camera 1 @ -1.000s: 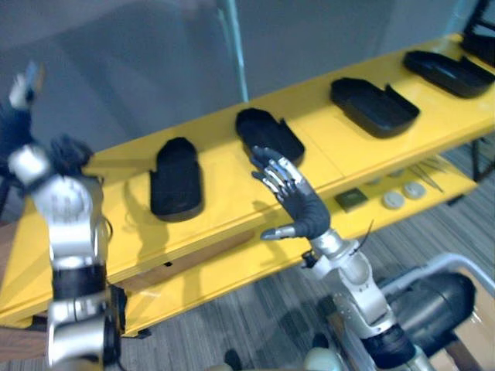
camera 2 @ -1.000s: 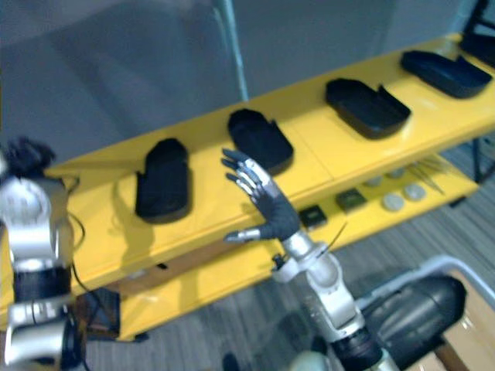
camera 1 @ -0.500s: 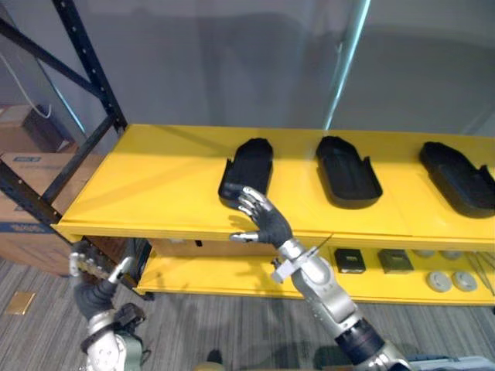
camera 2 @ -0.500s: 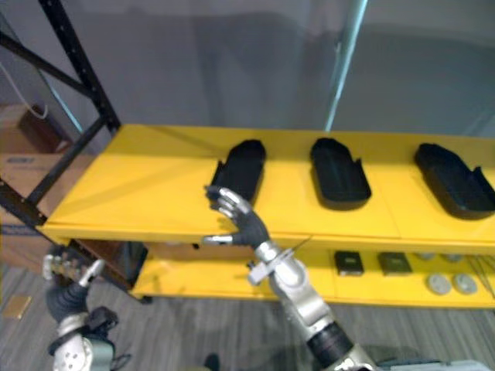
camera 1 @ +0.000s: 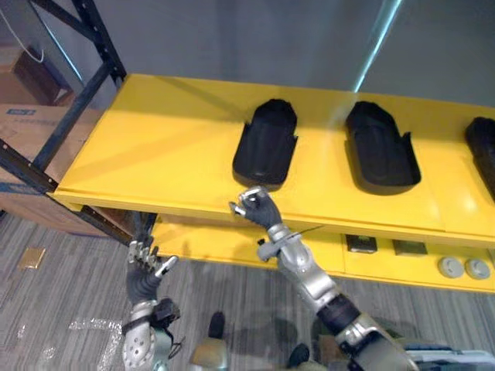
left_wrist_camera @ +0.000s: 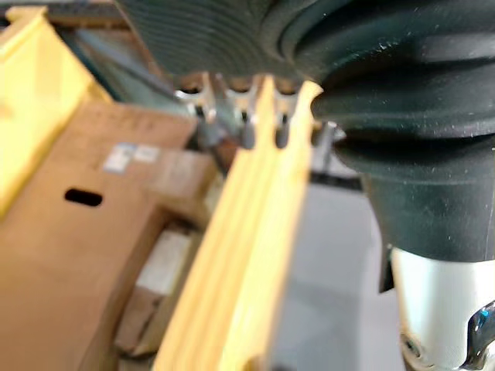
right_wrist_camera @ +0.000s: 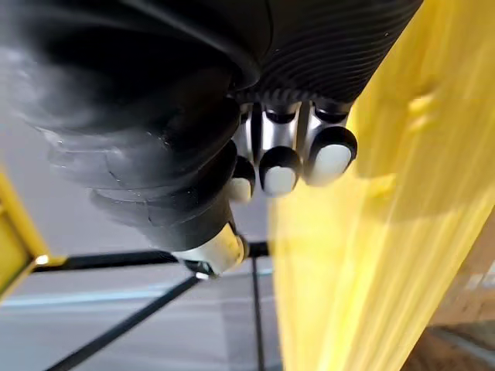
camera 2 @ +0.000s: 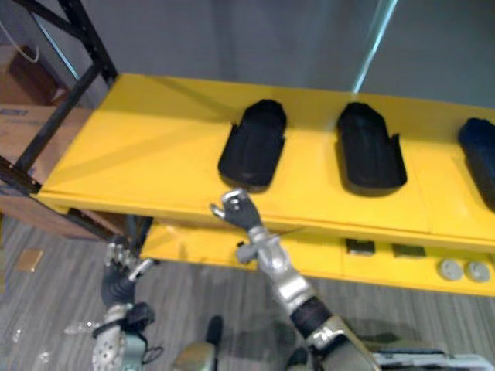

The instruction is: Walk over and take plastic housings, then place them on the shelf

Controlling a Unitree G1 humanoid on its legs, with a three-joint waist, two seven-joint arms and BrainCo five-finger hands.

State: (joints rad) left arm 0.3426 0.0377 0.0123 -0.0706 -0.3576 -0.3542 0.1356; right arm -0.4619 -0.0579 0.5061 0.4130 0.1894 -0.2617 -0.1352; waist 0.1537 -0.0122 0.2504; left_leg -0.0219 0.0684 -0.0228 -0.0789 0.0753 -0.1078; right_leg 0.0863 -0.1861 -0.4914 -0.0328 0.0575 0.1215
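Note:
Three black plastic housings lie in a row on the yellow shelf [camera 1: 155,147]: the left one [camera 1: 265,151], the middle one [camera 1: 380,154] and one cut off at the right edge [camera 1: 483,147]. My right hand [camera 1: 255,207] hovers at the shelf's front edge, just short of the left housing. Its fingers [right_wrist_camera: 286,162] are curled into a fist with nothing in them. My left hand [camera 1: 145,272] hangs low over the floor below the shelf's left end, fingers straight and empty.
Black rack uprights [camera 1: 85,85] stand at the shelf's left end, with cardboard boxes [camera 1: 31,124] behind them. The lower yellow shelf carries small dark square parts [camera 1: 360,244] and round discs [camera 1: 464,268]. Grey carpet [camera 1: 62,309] lies below.
The camera has swung, so the whole picture shifted. My right hand's spread fingers have curled into a fist near the left housing. The left hand has dropped low and stays open.

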